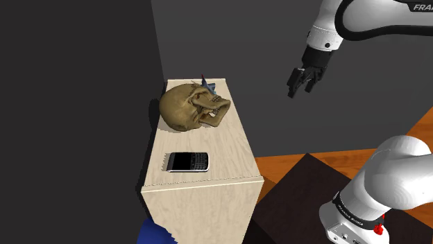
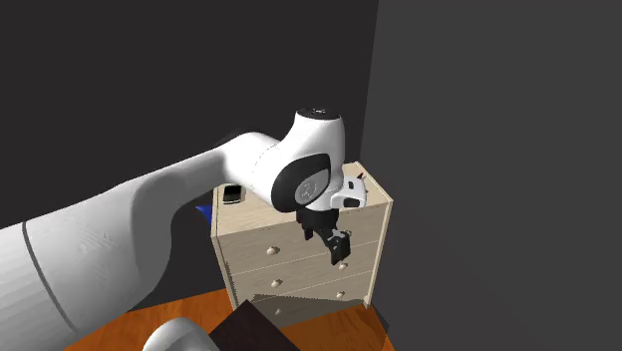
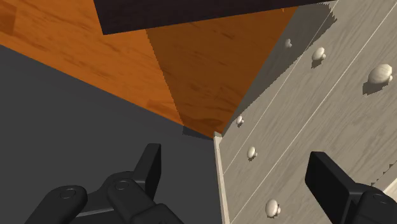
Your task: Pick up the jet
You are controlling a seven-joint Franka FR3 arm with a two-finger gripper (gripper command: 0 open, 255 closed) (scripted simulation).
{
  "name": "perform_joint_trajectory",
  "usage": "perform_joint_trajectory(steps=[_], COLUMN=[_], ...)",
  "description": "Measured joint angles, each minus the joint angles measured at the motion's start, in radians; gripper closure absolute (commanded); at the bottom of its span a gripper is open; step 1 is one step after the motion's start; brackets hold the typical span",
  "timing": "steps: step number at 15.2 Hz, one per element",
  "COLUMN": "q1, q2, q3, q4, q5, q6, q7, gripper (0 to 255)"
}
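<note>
The small blue toy jet (image 1: 207,86) sits at the pale wooden dresser's (image 1: 225,149) far edge, half hidden behind a brown skull (image 1: 191,107). The all-black two-finger gripper (image 1: 297,89) hangs off the dresser's side, jaws wide apart and empty, probably ready for a reach over the skull.

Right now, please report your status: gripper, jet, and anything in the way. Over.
Gripper open, empty, in air beside the dresser. Jet on dresser top, untouched. Skull close by it, hiding most of it.

We see only a blue tip of the jet (image 1: 207,85) behind the skull (image 1: 191,107); the shoulder view's lower edge cuts off a blue object (image 1: 154,234).
</note>
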Motion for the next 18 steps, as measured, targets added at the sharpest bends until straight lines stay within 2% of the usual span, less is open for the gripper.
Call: perform_joint_trajectory(steps=[2,8,18], q1=[0.003,0.040,0.090], q2=[0.021,0.226,0.620], q3=[0.000,0.012,0.029], q4=[0.009,0.119,0.444], q5=[0.004,0.055,0.143], q6=[0.011,0.102,0.166], q7=[0.001,0.012,0.011], gripper=[0,0,0])
